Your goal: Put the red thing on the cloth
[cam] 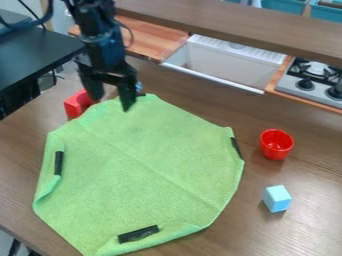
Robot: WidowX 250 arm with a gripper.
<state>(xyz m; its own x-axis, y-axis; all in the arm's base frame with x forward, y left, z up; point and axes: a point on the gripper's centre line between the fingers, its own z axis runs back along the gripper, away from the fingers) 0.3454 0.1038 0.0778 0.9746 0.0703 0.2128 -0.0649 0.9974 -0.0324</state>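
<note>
The black gripper [111,102] hangs over the upper left edge of the green cloth [140,160], open, its two fingers spread apart with nothing seen between them. Behind and left of it a red object [77,104] stands at the cloth's upper left edge, partly hidden, and I cannot tell whether it touches the cloth. A small red cup [276,145] stands upright on the table, right of the cloth and apart from it. The cloth lies spread with some edges folded over.
A light blue block [276,198] sits on the wooden table [307,175] below the cup. Black strips lie at the cloth's edges. Behind the table are a white sink [224,62], a stove [310,82] and a shelf; a black table [40,47] is at upper left.
</note>
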